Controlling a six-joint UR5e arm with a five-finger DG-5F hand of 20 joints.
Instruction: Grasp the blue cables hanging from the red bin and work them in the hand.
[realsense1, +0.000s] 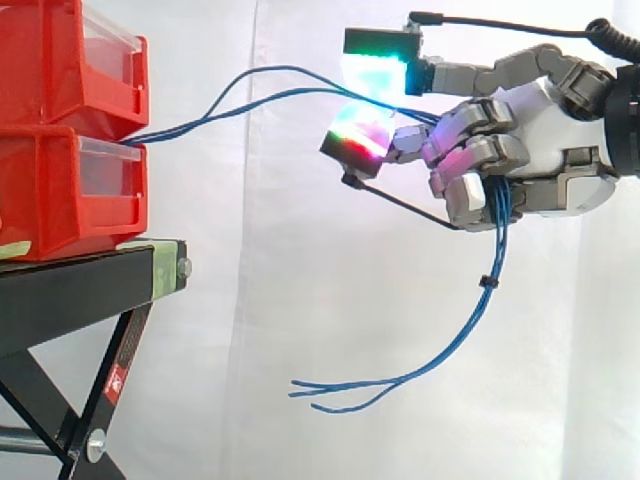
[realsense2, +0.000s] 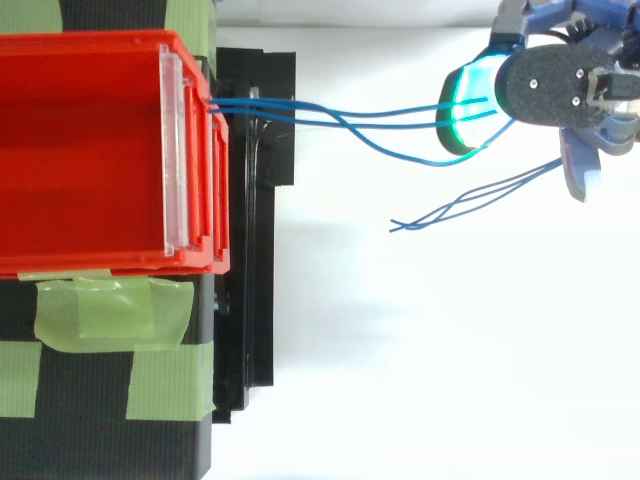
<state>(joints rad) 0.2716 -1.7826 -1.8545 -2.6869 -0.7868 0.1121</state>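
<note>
The hand (realsense1: 520, 150) reaches in from the right in the side view, level with the upper of two stacked red bins (realsense1: 70, 130). Its fingers are curled in towards the palm and closed on the blue cables (realsense2: 290, 105). Just where the strands sit among the fingers is partly hidden, but they seem to pass between the curled fingers and the palm. One fingertip (realsense1: 375, 62) glows green and cyan and stands out straight above the others. A second, lower pad (realsense1: 355, 135) shows red and green.

The cables leave the front of the bins near where the two meet, rise in a shallow arc and run across open space to the hand. Below the hand they hang in a loose bundle, gathered by a small black tie (realsense1: 488, 283). Their free ends (realsense1: 310, 390) curve back towards the bins, well clear of the black stand (realsense1: 90, 275). In the top view, green tape (realsense2: 110, 310) lies on the stand beside the bin.
</note>
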